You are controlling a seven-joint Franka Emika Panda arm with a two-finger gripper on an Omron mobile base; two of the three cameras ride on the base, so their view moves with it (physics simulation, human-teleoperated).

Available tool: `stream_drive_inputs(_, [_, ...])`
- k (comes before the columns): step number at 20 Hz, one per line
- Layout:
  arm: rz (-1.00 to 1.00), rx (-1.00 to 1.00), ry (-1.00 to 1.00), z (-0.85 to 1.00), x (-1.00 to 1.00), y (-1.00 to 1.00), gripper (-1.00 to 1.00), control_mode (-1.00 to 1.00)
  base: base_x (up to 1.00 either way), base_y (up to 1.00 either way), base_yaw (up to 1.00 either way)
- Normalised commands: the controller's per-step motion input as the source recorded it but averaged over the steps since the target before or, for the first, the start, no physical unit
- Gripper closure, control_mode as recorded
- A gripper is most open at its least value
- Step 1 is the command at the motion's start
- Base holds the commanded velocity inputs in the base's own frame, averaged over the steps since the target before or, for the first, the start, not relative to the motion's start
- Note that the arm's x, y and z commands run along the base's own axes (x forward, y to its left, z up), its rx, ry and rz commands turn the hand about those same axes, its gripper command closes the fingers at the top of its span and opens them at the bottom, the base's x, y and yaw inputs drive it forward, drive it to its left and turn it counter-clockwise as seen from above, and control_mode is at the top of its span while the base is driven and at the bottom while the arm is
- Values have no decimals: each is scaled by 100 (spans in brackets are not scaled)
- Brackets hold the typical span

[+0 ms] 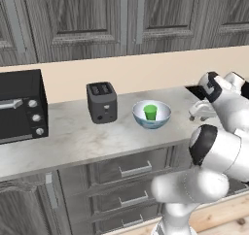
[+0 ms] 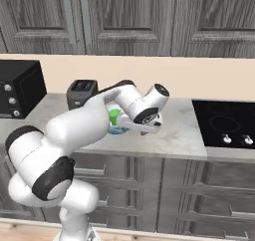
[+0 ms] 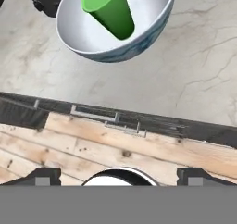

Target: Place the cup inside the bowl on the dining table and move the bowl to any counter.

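The cup [image 1: 150, 112] stands upright inside the bowl [image 1: 162, 116], its open mouth up and its long axis vertical; in the hand view it reads as a green cone [image 3: 111, 9] leaning toward the upper left of that picture, which is the camera's tilt and not the cup's. The bowl rests mouth-up on the counter [image 1: 73, 142], the grey marble-look top over the grey drawers [image 1: 131, 168] and under the beige backsplash [image 1: 146, 71]. It sits just right of the black toaster [image 1: 101, 102], apart from it, and a black oven [image 1: 19, 105] stands well off to the left. A black cooktop [image 2: 224, 123] lies in the top to the right.

The gripper [image 3: 118, 177] hangs near the front edge of the counter, to the right of the bowl in the left base view and apart from it. In the hand view the bowl [image 3: 152, 31] lies ahead of the two dark fingertips [image 3: 44, 176], with bare marble [image 3: 194, 79] and the counter's edge between them. The fingertips sit far apart at the bottom corners with nothing between them, so the gripper is spread wide and holds nothing. In the right base view the arm [image 2: 84, 123] covers most of the bowl, and the hand there is probably just past the bowl's right side, though the wrist hides the fingers.
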Motion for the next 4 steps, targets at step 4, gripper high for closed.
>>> stream_drive_inputs(4, [0,-4,0,17,-51,0,-100,-100,0,0,0])
